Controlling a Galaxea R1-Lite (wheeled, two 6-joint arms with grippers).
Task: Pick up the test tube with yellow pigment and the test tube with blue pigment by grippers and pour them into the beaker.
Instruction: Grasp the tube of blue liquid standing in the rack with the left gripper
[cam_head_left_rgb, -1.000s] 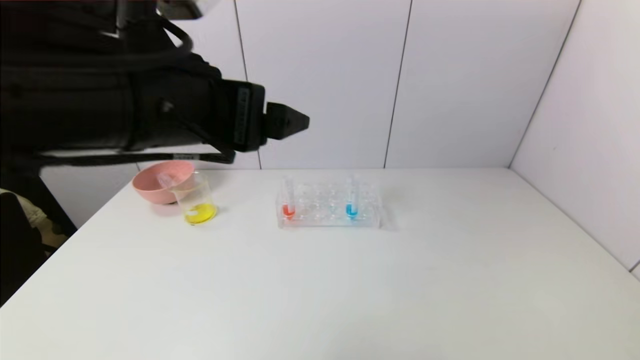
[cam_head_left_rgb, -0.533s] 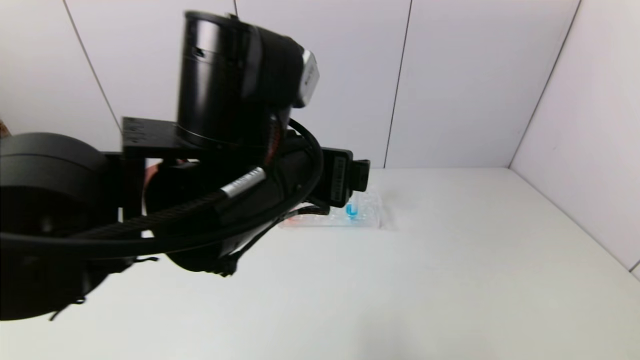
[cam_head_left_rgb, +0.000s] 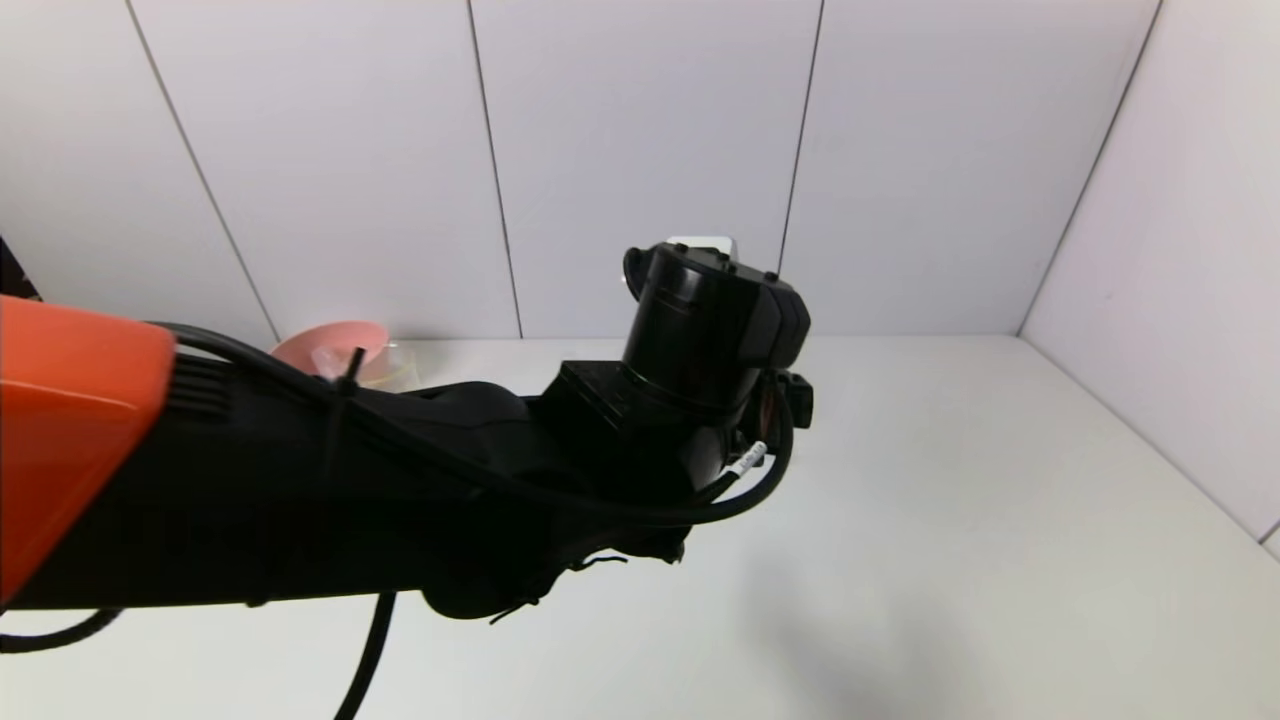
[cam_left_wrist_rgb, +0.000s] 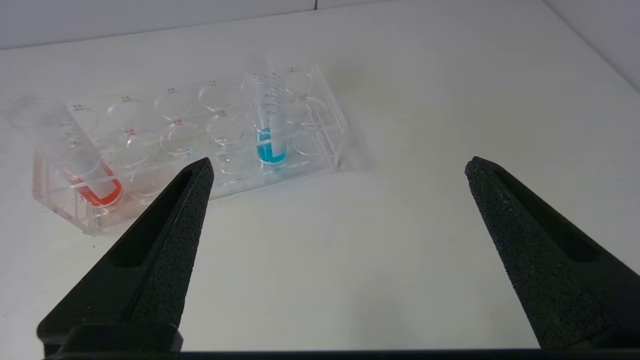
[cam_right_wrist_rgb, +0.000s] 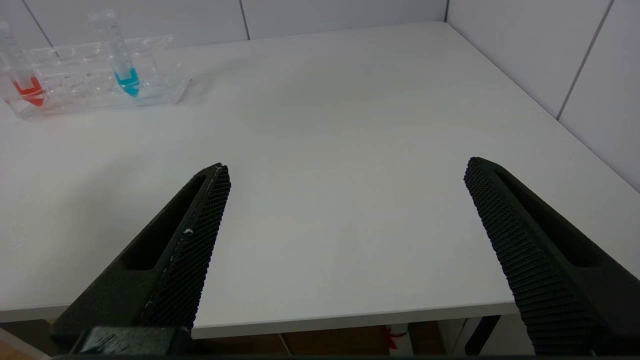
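blue tube: the test tube with blue pigment (cam_left_wrist_rgb: 270, 120) stands in the clear rack (cam_left_wrist_rgb: 320, 117), second hole from the rack's end on the side away from the red tube, front row toward the left wrist camera
blue tube axis: long axis near upright, open mouth up, pointed bottom down in the rack
blue tube look: slim clear tube, printed graduation marks on the wall, bright blue liquid only at the bottom; also seen from the right wrist (cam_right_wrist_rgb: 121, 55)
red tube: red-liquid tube (cam_left_wrist_rgb: 75, 150) at the opposite end of the rack, leaning, mouth up
left gripper: left gripper (cam_left_wrist_rgb: 337, 167) over the table (cam_left_wrist_rgb: 425, 100), in front of the rack, fingers spread wide, nothing between them, apart from the blue tube
left arm: left arm (cam_head_left_rgb: 400, 480) crosses the head view and hides the rack there
right gripper: right gripper (cam_right_wrist_rgb: 345, 170) low near the table's near edge, well apart from the rack, fingers spread wide, holding nothing
beaker: only part of the beaker (cam_head_left_rgb: 390, 362) rim shows behind the arm, just beside the pink bowl (cam_head_left_rgb: 330, 345), far left of the table; contents hidden
yellow tube: cannot tell where it is
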